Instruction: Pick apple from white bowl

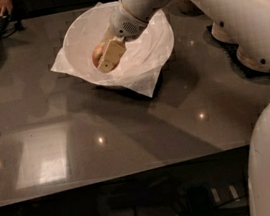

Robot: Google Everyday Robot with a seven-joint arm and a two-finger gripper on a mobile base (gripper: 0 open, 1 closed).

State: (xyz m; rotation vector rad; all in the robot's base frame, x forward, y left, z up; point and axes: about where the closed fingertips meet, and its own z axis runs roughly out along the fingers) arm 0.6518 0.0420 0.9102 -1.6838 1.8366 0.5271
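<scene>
The desk [128,131] is viewed by a single raised camera, tilted down and forward from its near edge; the tool [109,57] is framed inside the white bowl [78,37], upper centre.

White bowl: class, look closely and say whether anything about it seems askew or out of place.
The crinkled paper lining the white bowl sits askew: its corners spill over the rim onto the table, left and front. The gripper is down inside the bowl, at the apple.
</scene>
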